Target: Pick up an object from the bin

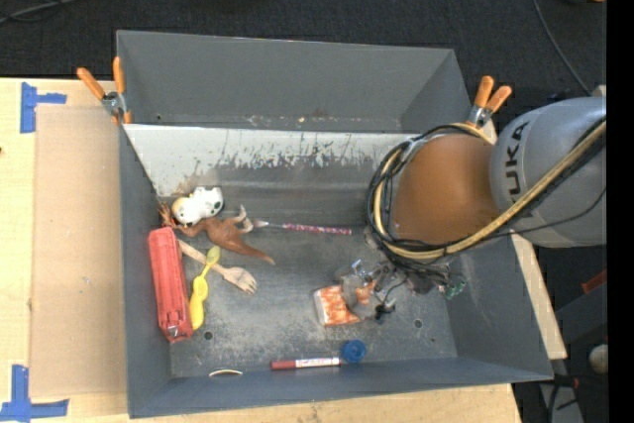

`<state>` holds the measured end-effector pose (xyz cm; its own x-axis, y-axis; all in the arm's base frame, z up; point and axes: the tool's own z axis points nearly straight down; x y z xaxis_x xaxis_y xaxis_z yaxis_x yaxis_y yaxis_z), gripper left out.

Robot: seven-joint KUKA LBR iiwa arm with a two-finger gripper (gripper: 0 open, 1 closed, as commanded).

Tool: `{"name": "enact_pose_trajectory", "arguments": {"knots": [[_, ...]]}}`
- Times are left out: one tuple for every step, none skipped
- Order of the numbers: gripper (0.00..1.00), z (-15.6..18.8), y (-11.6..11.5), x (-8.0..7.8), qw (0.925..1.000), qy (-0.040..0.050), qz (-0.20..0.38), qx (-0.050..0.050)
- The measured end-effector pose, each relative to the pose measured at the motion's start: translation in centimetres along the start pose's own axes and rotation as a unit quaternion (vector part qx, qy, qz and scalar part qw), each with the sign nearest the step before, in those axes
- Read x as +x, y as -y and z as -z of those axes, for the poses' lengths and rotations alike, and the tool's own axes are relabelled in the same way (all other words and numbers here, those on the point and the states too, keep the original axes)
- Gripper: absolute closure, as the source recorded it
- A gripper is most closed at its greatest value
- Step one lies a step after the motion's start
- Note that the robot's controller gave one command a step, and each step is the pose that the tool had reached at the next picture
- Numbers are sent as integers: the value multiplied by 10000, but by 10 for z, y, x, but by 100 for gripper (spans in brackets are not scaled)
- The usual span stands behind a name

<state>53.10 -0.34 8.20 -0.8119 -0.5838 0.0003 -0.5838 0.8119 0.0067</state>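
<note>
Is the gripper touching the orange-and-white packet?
Cannot tell. Camera view puts the gripper at the right edge of the orange-and-white packet with no visible gap, but from above it could be hovering over it.

Red case, blue cap, orange-and-white packet, grey bin.

One each: red case, brown dinosaur, orange packet, blue cap, pen.
</note>
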Motion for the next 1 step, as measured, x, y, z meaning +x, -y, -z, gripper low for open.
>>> {"name": "enact_pose_trajectory", "arguments": {"knots": [[0,-4,6,2,9997,-8,-226,-5]]}}
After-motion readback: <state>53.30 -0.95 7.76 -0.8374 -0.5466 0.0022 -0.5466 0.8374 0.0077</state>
